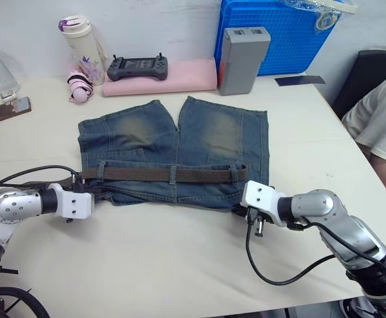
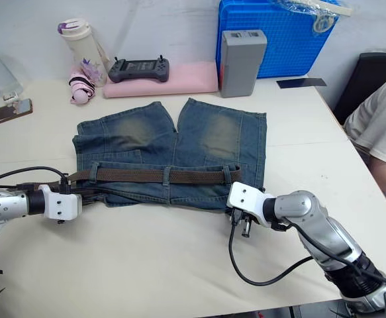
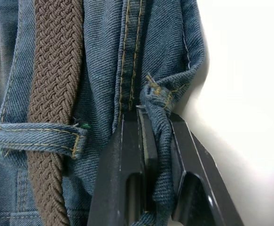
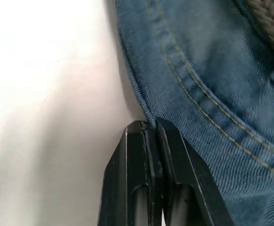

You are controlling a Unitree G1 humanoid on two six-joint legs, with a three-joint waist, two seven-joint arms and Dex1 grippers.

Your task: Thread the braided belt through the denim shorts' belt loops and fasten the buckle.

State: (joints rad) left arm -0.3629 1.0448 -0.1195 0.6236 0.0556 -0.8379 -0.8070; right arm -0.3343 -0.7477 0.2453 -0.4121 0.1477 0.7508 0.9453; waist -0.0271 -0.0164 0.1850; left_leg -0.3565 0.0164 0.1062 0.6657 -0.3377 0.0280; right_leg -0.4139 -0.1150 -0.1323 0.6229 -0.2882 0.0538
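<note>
The denim shorts (image 1: 179,142) lie flat with the waistband toward me. The braided belt (image 1: 146,174) runs along the waistband under the belt loops (image 1: 172,175), one of which appears close up (image 3: 38,136). I cannot make out the buckle. My left gripper (image 3: 158,113) is at the waistband's left corner (image 1: 92,191), shut on a bunched fold of denim beside the belt (image 3: 57,70). My right gripper (image 4: 148,125) is at the right corner (image 1: 239,208), its fingers pressed together on the very edge of the denim.
At the back stand a pink cloth pad (image 1: 186,76) with a black controller (image 1: 138,67), a grey box (image 1: 243,59), a blue crate (image 1: 279,33) and a bottle (image 1: 81,43). A person's sleeve (image 1: 378,119) and a black chair (image 1: 368,76) are at the right edge.
</note>
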